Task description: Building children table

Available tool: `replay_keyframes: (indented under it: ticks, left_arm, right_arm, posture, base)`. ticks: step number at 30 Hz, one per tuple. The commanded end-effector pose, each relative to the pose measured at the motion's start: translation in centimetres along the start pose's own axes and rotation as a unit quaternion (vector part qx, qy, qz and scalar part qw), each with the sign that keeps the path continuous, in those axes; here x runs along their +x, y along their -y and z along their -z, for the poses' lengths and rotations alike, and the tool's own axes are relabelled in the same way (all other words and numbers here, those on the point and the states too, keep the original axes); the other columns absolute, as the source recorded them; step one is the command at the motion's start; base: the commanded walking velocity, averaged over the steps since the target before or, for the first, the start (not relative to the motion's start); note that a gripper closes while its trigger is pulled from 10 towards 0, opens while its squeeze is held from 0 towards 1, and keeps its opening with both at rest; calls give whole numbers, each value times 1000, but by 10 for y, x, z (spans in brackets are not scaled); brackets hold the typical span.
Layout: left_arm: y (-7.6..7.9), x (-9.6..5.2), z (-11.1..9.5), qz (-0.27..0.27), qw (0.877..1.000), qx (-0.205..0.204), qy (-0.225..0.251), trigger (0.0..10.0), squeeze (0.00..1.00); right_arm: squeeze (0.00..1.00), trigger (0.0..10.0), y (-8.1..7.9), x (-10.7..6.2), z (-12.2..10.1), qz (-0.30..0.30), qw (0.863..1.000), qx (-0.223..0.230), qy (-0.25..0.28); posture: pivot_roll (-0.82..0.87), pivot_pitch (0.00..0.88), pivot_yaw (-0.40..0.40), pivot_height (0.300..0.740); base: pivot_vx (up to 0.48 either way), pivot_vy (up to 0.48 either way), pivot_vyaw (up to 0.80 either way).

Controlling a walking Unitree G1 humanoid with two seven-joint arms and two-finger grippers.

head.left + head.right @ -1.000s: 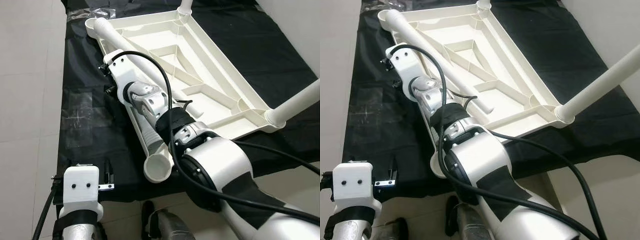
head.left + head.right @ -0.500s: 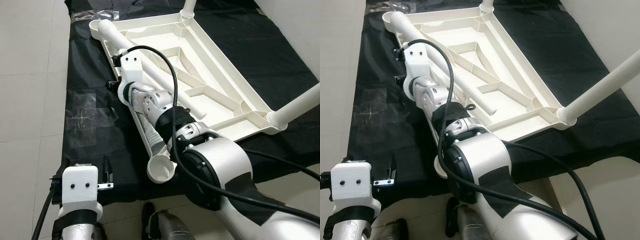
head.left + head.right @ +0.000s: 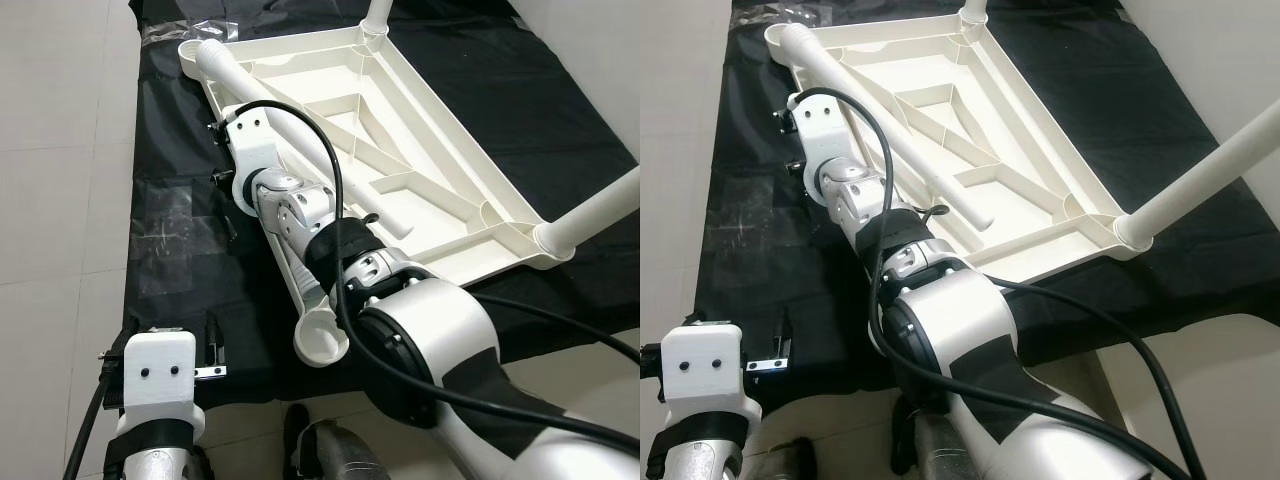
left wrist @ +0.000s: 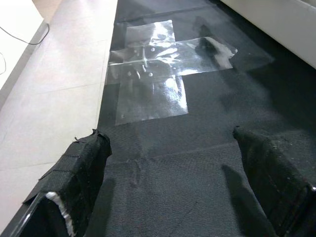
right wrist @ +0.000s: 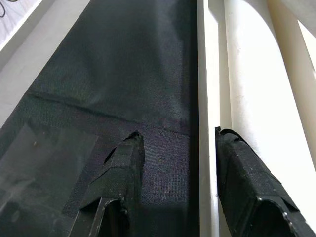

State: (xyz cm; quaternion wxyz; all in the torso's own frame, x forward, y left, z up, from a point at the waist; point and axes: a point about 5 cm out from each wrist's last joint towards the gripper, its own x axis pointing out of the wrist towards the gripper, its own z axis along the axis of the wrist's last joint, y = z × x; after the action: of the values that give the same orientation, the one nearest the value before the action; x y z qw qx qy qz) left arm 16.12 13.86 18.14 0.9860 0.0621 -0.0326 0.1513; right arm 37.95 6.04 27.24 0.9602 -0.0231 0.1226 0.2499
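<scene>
The white plastic tabletop (image 3: pixel 440 150) lies upside down on a black mat (image 3: pixel 180 170). One leg (image 3: pixel 600 210) stands in its right corner socket and another (image 3: pixel 375 12) in the far corner. A loose white leg tube (image 3: pixel 215 65) lies slanted across the tabletop's left side. An empty corner socket (image 3: pixel 320 340) faces me at the near left. My right arm (image 3: pixel 290 200) reaches along that left edge. My right gripper (image 5: pixel 178 136) is open, with one finger over the mat and the other over the white rim (image 5: pixel 202 74). My left gripper (image 4: pixel 170 140) is open, low over the mat's near edge.
Clear tape patches (image 4: pixel 148 79) shine on the mat left of the tabletop. Pale floor tiles (image 3: pixel 60 150) border the mat on the left. A crumpled clear plastic bag (image 3: pixel 165 32) lies at the mat's far left corner. A black cable (image 3: pixel 330 150) loops over my right arm.
My right wrist swayed right over the loose leg, then came back left to the tabletop's edge. The left arm has stayed still. The camera held still.
</scene>
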Motion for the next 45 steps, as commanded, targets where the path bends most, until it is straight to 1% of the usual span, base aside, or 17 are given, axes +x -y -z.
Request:
replay_keyframes:
  ticks: [1,7,8,9,10,18,25,27,29,32,33,34,36,38,39,43,45]
  left_arm:
    - [12,-8,2,12,999,-27,-23,10000,0]
    - [11,-7,1,9,999,-27,-22,10000,0]
    - [10,-8,1,8,999,-27,-22,10000,0]
    - [10,-8,1,8,999,-27,-22,10000,0]
    - [10,-8,1,7,999,-26,-22,10000,0]
    - [8,-7,0,5,999,-26,-20,10000,0]
    - [7,-7,1,1,1000,-24,-20,10000,0]
    - [6,-7,1,-1,1000,-23,-19,10000,0]
    - [5,-6,1,-4,1000,-21,-18,10000,0]
    - [5,-5,1,-4,1000,-21,-17,10000,0]
    - [5,-4,1,-4,1000,-20,-17,10000,0]
    - [5,-4,1,-4,1000,-20,-17,10000,0]
    - [5,-2,2,-1,1000,-19,-14,10000,0]
    - [5,0,2,0,1000,-18,-12,10000,0]
    - [4,2,1,1,1000,-17,-9,10000,0]
    - [4,2,1,1,1000,-16,-8,10000,0]
    - [2,3,1,2,1000,-13,-6,10000,0]
  right_arm:
    - [0,10000,-7,4,43,-7,995,34,-91]
    - [0,10000,-6,4,45,-5,994,48,-96]
    - [0,3922,-7,4,46,-6,994,48,-99]
    - [0,3922,-7,4,46,-6,994,48,-99]
    - [0,0,-7,4,48,-7,994,48,-102]
    - [0,0,-8,4,49,-14,994,29,-102]
    - [0,0,0,4,50,-20,994,-3,-105]
    - [0,0,3,3,52,-48,992,-35,-114]
    - [0,0,19,2,46,-57,989,-83,-113]
    - [0,0,28,0,43,-69,986,-93,-117]
    - [0,0,38,-2,39,-71,985,-101,-117]
    - [0,0,38,-2,39,-71,985,-101,-117]
    - [0,0,59,-9,26,-106,979,-120,-122]
    - [0,0,64,-12,23,-120,977,-128,-124]
    - [0,0,72,-16,20,-160,966,-150,-135]
    - [0,0,76,-18,20,-170,961,-166,-143]
    - [0,0,89,-24,23,-196,945,-201,-166]
  posture:
    - [-23,346,-195,740]
    - [-22,348,-197,740]
    - [-25,352,-197,740]
    - [-25,352,-197,740]
    - [-25,352,-197,740]
    - [-25,352,-197,740]
    - [-25,356,-201,740]
    - [-25,356,-201,740]
    - [-23,351,-199,740]
    - [-23,351,-199,740]
    - [-33,344,-191,740]
    - [-33,344,-191,740]
    - [-30,338,-183,740]
    - [-29,336,-181,740]
    - [-27,331,-175,740]
    - [-26,330,-172,740]
    - [-21,327,-164,740]
  base:
    - [0,0,0]
    - [0,0,0]
    - [0,0,0]
    - [0,0,0]
    - [0,0,0]
    - [0,0,0]
    - [0,0,0]
    - [0,0,0]
    - [0,0,0]
    - [0,0,0]
    - [0,0,0]
    - [0,0,0]
    - [0,0,0]
    - [0,0,0]
    - [0,0,0]
    - [0,0,0]
    - [0,0,0]
